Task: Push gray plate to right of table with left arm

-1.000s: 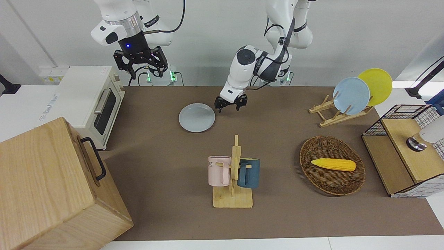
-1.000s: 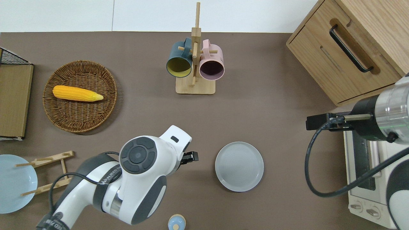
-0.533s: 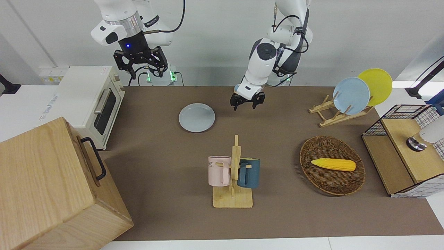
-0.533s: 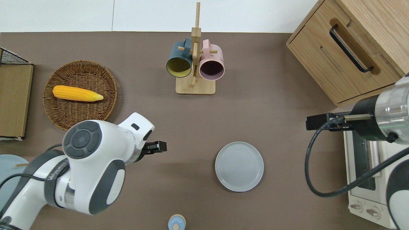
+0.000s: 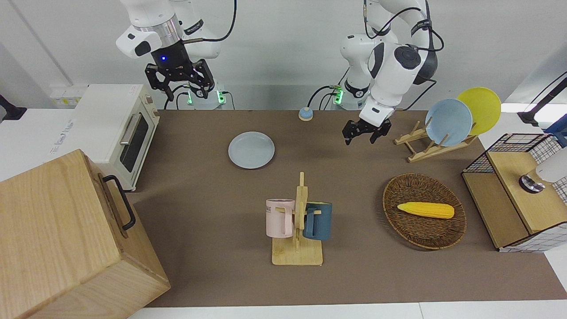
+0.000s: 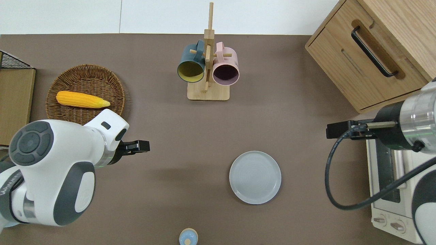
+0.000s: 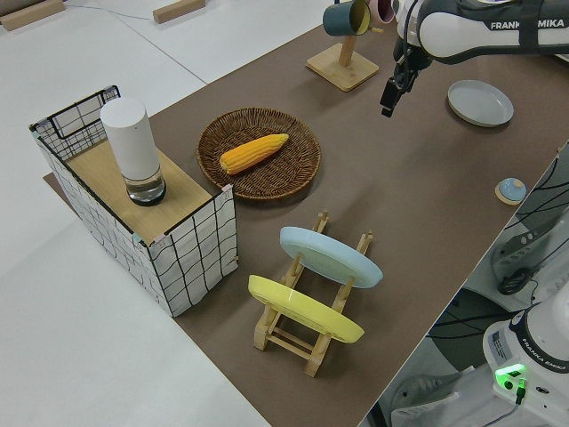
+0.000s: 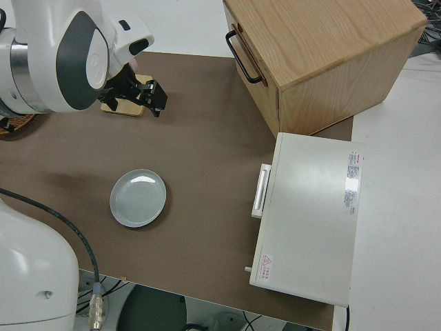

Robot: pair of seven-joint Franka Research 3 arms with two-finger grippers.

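Observation:
The gray plate [image 5: 251,149] [image 6: 255,177] [image 7: 480,102] [image 8: 138,198] lies flat on the brown table [image 5: 199,199] [image 6: 289,112], on the right arm's half and close to the robots. My left gripper [image 5: 365,134] [image 6: 144,146] [image 7: 391,96] [image 8: 155,96] hangs in the air, open and holding nothing. The overhead view shows it over bare table beside the wicker basket [image 6: 85,112], well apart from the plate toward the left arm's end. My right gripper [image 5: 179,86] is parked, with its fingers spread.
A mug rack [image 5: 297,248] [image 6: 207,93] with a pink and a teal mug stands farther from the robots than the plate. The basket [image 5: 424,230] holds corn [image 5: 426,209]. Around the edges stand a plate rack [image 5: 425,148], toaster oven [image 5: 115,128], wooden cabinet [image 5: 66,239] and wire crate [image 5: 518,190].
My left arm has swung up and away from the plate's edge toward its own end of the table. The plate has not moved. The right arm is still.

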